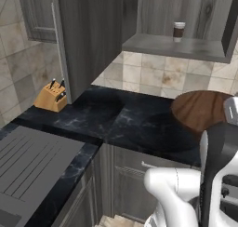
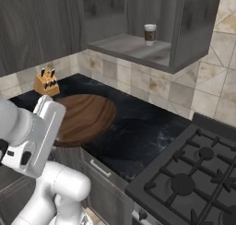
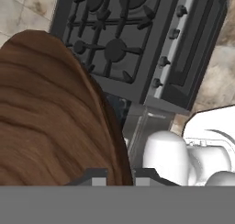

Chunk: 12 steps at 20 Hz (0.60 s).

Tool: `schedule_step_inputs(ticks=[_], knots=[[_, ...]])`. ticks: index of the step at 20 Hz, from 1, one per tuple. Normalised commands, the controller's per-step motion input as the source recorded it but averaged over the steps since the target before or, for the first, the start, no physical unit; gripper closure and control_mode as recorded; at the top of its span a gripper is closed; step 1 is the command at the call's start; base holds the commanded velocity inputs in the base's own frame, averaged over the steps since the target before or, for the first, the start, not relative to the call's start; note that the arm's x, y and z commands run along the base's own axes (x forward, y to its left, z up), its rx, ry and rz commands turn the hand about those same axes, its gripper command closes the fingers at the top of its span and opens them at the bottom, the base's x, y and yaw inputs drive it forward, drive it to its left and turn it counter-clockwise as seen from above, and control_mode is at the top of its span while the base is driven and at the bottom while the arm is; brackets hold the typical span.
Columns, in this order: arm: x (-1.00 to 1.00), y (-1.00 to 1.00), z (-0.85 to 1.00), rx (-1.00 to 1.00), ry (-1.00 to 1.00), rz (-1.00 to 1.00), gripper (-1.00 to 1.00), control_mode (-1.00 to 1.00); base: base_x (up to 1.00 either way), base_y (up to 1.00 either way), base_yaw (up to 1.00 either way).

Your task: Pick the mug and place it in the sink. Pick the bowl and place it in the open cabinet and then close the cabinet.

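Pinching the rim of the wooden bowl (image 3: 50, 113) between my nearly closed gripper (image 3: 120, 177) above the black counter (image 1: 116, 119), I judge the bowl stage underway, with placing it on the open cabinet (image 2: 133, 46) shelf and shutting the door left.

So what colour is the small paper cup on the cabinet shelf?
The cup is white with a dark brown band, clearest in the right base view.

Two base cameras look down from behind, left and right, sharing the counter (image 1: 116, 119) and bowl (image 2: 85, 118). The hand camera sits very near the bowl.
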Motion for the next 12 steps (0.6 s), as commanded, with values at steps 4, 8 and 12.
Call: schedule_step_inputs(ticks=[4,8,12], knots=[[0.01,0.0,0.76,0.0,-0.05,-0.16,1.0,-1.0,0.0,0.0,0.0],[0.07,0.0,0.54,0.01,-0.04,-0.03,1.0,-1.0,0.0,0.0,0.0],[0.13,0.0,0.14,0.0,-0.08,0.05,1.0,-1.0,0.0,0.0,0.0]])
